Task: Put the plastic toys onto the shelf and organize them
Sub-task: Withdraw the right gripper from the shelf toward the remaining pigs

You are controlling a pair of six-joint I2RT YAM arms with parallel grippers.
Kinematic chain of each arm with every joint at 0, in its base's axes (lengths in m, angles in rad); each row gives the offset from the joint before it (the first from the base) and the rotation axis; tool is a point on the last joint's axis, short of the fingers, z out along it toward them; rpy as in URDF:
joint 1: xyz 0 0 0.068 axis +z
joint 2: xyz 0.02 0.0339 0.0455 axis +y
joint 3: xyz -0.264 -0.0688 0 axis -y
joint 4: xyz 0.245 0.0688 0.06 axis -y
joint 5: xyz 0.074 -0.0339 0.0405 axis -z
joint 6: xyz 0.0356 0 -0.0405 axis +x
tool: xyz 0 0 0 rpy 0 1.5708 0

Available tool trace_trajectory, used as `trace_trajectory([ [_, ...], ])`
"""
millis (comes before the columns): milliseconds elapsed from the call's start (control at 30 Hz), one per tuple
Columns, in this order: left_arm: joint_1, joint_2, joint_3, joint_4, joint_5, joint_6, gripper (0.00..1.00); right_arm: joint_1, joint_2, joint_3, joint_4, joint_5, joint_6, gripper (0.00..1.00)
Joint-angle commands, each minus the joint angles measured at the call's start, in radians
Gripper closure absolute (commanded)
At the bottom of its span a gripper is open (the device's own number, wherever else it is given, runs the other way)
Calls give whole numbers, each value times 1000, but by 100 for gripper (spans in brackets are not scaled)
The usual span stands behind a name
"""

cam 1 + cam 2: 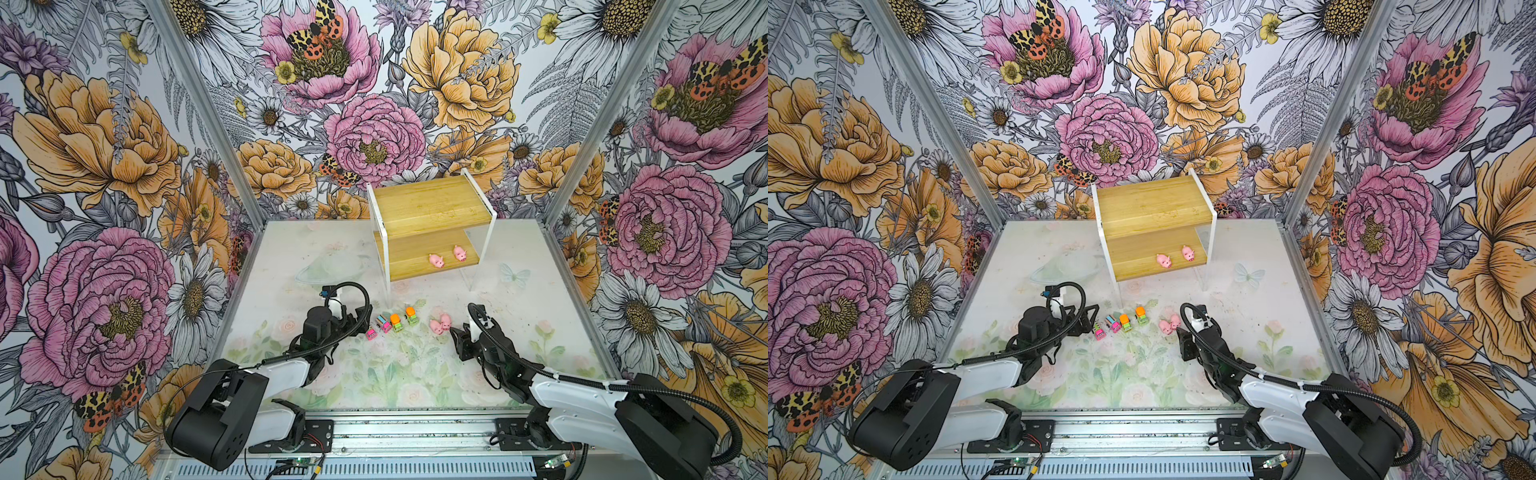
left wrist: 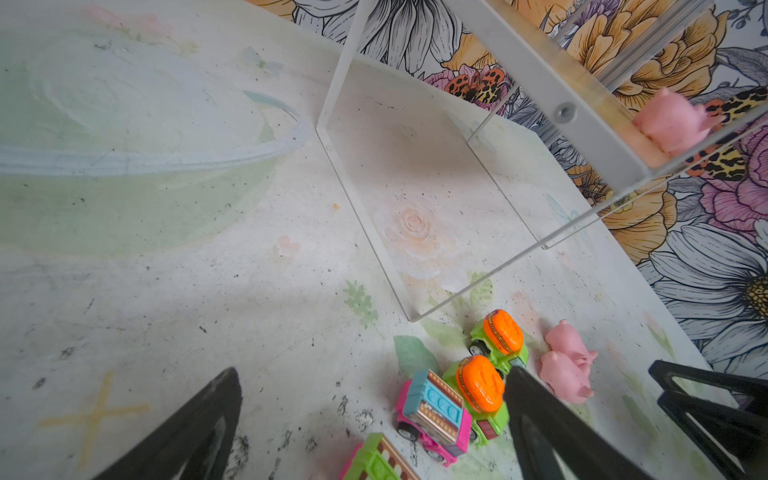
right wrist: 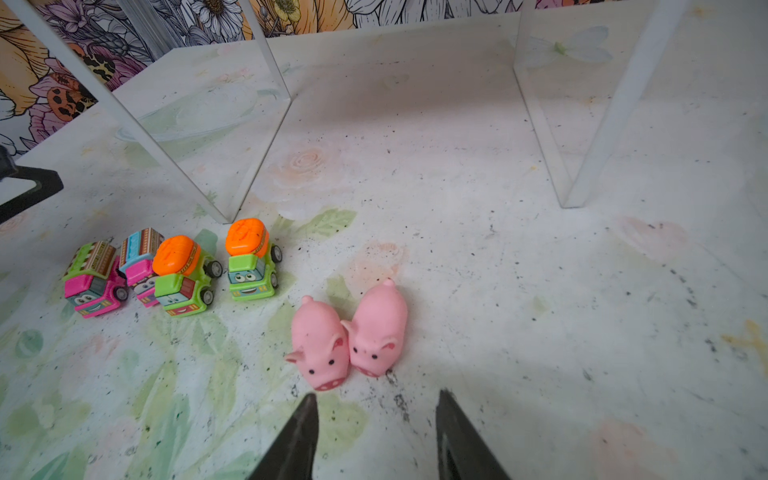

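Observation:
The shelf (image 1: 432, 199) (image 1: 1150, 203) stands at the back middle, with two pink pigs (image 1: 436, 260) (image 1: 459, 252) on its lower board. In front of it on the table, several toy cars (image 1: 390, 324) (image 3: 178, 274) form a row, and two more pigs (image 1: 440, 324) (image 3: 349, 336) lie side by side to their right. My left gripper (image 2: 374, 370) (image 1: 355, 320) is open just left of the cars, one finger beside a green car (image 2: 478, 386). My right gripper (image 3: 377, 392) (image 1: 457, 338) is open and empty, its tips just short of the table pigs.
A faint round dish-like shape (image 1: 332, 268) lies left of the shelf; I cannot tell if it is clear plastic or printed. Floral walls close in three sides. The shelf's white legs (image 3: 174, 137) stand just behind the cars.

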Motion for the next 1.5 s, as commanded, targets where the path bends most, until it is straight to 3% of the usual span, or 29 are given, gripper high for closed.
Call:
trace_trajectory([
  [0,-12,-27,10,-25,-14,-14,1,-11,34,0,45,24,-6,53],
  [267,-22,-32,16,-47,-35,-14,1,-12,157,50,68,57,0,53],
  [633,-36,11,39,-46,-39,-7,1,-11,257,63,137,50,11,43],
  [1067,-38,26,42,-41,-43,1,1,-33,418,73,302,-3,8,45],
  [1467,-40,47,52,-40,-47,-4,1,-106,476,106,324,-106,-18,47],
])
